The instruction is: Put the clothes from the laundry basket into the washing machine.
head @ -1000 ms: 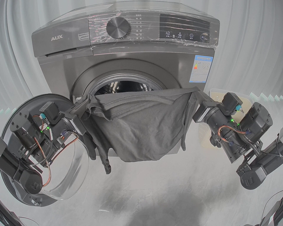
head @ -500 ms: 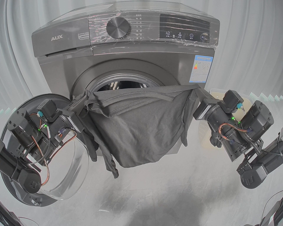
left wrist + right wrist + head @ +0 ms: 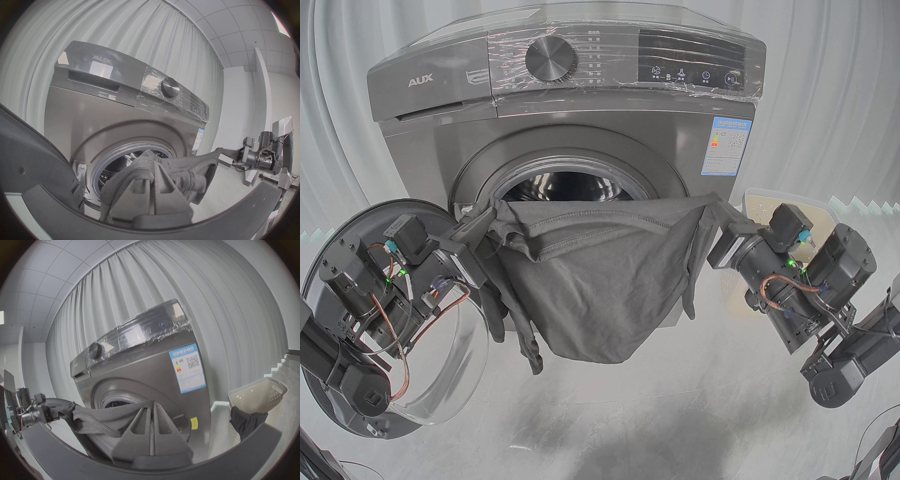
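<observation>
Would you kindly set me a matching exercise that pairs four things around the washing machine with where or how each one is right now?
Things:
1. grey garment
2. washer door
3. laundry basket
4. dial

Places or states:
A. swung open on the robot's left
B. high on the front of the washing machine
C. stretched between left claw and right claw
D. standing to the machine's right

Pairs: 1-C, 2-A, 3-D, 4-B

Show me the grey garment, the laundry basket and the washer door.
grey garment point(image 3: 594, 294), head view: middle of the hanging cloth.
laundry basket point(image 3: 259, 394), right wrist view: its perforated side wall.
washer door point(image 3: 459, 369), head view: its clear window.
</observation>
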`<state>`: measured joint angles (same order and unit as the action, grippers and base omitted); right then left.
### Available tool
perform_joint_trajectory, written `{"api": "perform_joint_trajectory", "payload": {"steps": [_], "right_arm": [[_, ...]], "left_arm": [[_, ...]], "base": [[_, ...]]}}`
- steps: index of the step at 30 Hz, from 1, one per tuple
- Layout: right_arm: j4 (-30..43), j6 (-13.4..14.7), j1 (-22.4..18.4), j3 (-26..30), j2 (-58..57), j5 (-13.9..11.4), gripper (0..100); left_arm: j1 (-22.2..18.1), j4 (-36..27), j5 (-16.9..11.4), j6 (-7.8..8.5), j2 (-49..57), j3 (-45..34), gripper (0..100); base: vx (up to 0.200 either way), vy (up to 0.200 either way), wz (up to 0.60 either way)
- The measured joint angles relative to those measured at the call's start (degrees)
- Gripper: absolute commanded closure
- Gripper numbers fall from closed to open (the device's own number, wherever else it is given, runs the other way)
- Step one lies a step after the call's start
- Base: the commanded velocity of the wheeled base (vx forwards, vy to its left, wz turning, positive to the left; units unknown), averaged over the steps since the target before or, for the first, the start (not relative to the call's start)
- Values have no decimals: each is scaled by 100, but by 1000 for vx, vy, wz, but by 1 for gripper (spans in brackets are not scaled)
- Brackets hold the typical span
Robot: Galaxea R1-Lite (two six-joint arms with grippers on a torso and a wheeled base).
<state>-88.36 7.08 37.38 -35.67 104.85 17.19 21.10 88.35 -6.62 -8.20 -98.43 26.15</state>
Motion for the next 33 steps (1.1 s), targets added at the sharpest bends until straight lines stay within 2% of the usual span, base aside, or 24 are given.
{"api": "perform_joint_trajectory", "payload": {"steps": [9, 10, 18, 22, 33], "right_arm": [[-13, 88, 269, 706, 226, -121, 100], [-11, 93, 297, 758, 269, -123, 0], [-7, 139, 441, 1034, 606, -138, 0], [-5, 132, 579, 1440, 755, -173, 0], [-2, 129, 929, 2426, 1052, -523, 0]], "left_arm": [[284, -2, 44, 13, -110, 172, 100], [307, -2, 46, 13, -127, 194, 100], [375, -2, 49, 16, -238, 293, 100], [419, -5, 60, 13, -276, 323, 100], [505, -5, 72, 16, -315, 386, 100]], "base": [[0, 0, 0], [0, 0, 0], [0, 0, 0], [0, 0, 0], [0, 0, 0]]}}
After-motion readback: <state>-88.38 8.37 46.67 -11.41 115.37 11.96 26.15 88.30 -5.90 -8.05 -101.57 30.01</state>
